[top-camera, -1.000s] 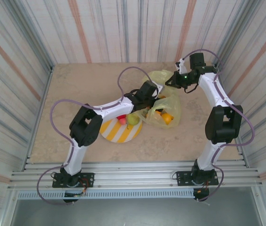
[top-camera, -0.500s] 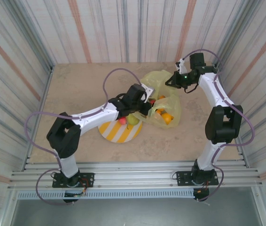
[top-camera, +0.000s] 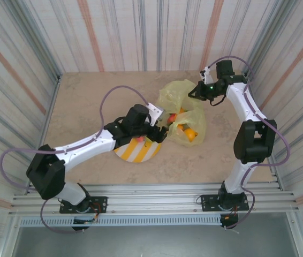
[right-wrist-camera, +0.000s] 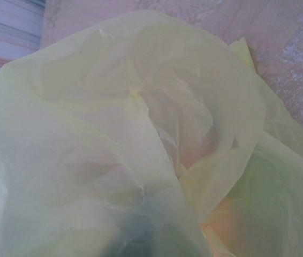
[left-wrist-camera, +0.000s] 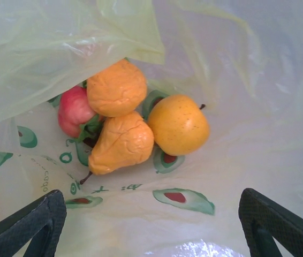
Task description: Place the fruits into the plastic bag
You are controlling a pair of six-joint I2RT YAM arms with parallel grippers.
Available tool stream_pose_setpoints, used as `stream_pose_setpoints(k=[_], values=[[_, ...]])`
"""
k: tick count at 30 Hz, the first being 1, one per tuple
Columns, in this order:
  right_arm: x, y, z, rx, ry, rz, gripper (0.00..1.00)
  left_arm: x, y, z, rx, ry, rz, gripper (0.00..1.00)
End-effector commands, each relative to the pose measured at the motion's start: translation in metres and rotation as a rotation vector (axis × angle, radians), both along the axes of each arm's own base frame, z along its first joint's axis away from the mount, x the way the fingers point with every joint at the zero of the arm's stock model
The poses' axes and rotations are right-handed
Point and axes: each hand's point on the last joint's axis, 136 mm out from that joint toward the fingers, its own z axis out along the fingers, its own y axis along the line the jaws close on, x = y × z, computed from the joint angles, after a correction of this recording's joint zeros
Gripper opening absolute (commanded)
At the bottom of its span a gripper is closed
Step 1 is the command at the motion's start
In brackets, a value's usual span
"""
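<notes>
Beige desk [top-camera: 87, 101], corrugated walls all round. Mid-desk, the plastic bag [top-camera: 174, 97], pinched at its far rim by the right jaws, shut tight. Left jaws spread wide at the bag's mouth, over the edge of the striped plate [top-camera: 138, 151]. Inside the bag: fruits [left-wrist-camera: 127, 120], heaped together.

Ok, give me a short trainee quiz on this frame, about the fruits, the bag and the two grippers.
1. How many fruits lie in the bag in the left wrist view?
2. True or false: the left gripper is shut on a fruit.
3. Fill in: the right gripper is shut on the ___.
Key: 1. Four. 2. False: it is open and empty. 3. Bag.
</notes>
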Motion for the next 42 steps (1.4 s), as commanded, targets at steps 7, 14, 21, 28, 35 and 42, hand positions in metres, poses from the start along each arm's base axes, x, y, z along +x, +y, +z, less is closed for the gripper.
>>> stream_pose_setpoints(k=[7,14,21,28,35,42], values=[[-0.003,-0.001,-0.005,0.011,0.022,0.013,0.0,-0.02,0.047,0.006,-0.017,-0.065,0.028,0.87],[-0.003,-0.001,-0.007,0.01,0.024,0.014,0.0,0.014,0.131,-0.023,-0.045,0.07,0.398,0.87],[-0.004,0.0,-0.008,0.01,0.029,0.015,0.0,0.037,0.154,-0.067,0.078,0.232,0.49,0.91],[-0.004,-0.001,-0.008,0.006,0.028,0.015,0.0,0.062,0.142,-0.093,0.16,0.265,0.478,0.93],[-0.003,-0.002,-0.01,0.008,0.031,0.014,0.0,0.079,0.132,-0.114,0.215,0.302,0.457,0.93],[-0.004,-0.002,-0.009,0.009,0.03,0.013,0.0,0.088,0.131,-0.132,0.275,0.332,0.458,0.92]])
